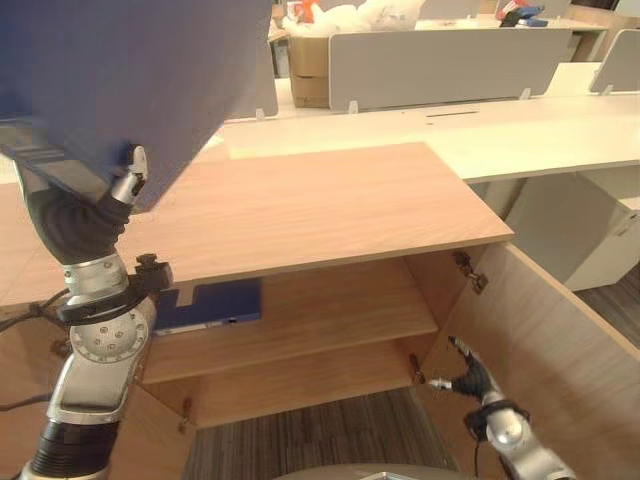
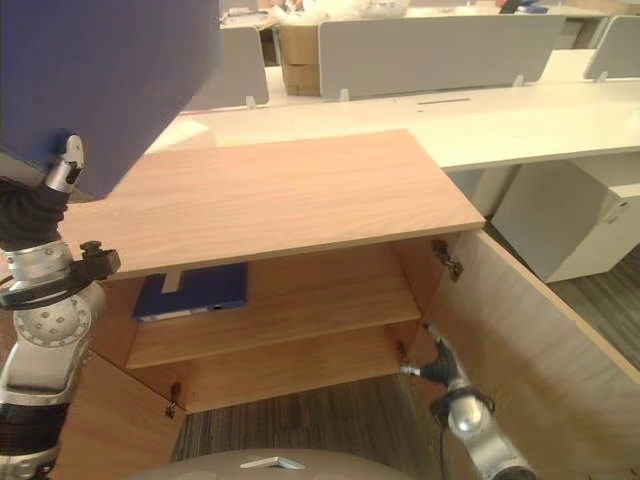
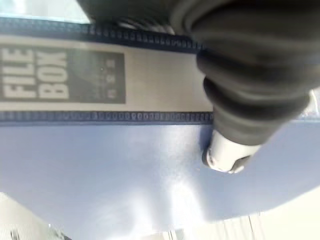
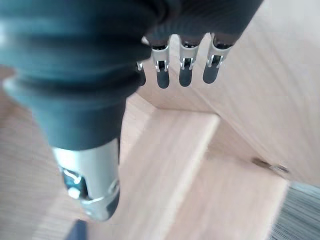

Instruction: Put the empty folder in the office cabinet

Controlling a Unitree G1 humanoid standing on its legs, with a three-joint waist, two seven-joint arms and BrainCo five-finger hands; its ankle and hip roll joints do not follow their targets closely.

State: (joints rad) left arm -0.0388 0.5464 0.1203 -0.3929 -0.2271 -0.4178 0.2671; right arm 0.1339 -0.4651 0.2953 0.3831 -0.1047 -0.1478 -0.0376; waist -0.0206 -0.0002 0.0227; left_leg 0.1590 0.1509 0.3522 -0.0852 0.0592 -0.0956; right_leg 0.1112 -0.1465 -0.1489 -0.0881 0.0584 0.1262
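While the left hand (image 1: 128, 185) holds one blue file box (image 1: 120, 80) raised above the cabinet top, with its thumb pressed on the smooth blue cover, a second blue folder (image 1: 215, 305) lies flat on the upper shelf inside the open wooden cabinet (image 1: 300, 215). The left wrist view shows the held box's spine, a pale label strip between two ribbed blue edges, and the thumb (image 3: 225, 155) against the glossy plastic face; the other fingers are hidden behind the box, so how they close cannot be told fully. Two folders are counted in all.

The cabinet is light wood-grain laminate with a flat rectangular top, two shelves (image 1: 300, 330) and two doors swung open, each door side carrying small metal hinges (image 1: 465, 270). The right hand (image 1: 470, 378) is low beside the right door (image 1: 560, 350), its fingers (image 4: 185, 70) straight and slightly apart, holding nothing; whether its tips touch the door cannot be told. Behind stand white desks (image 1: 520, 130) with grey divider panels (image 1: 450, 65) and a cardboard box (image 1: 310, 65).
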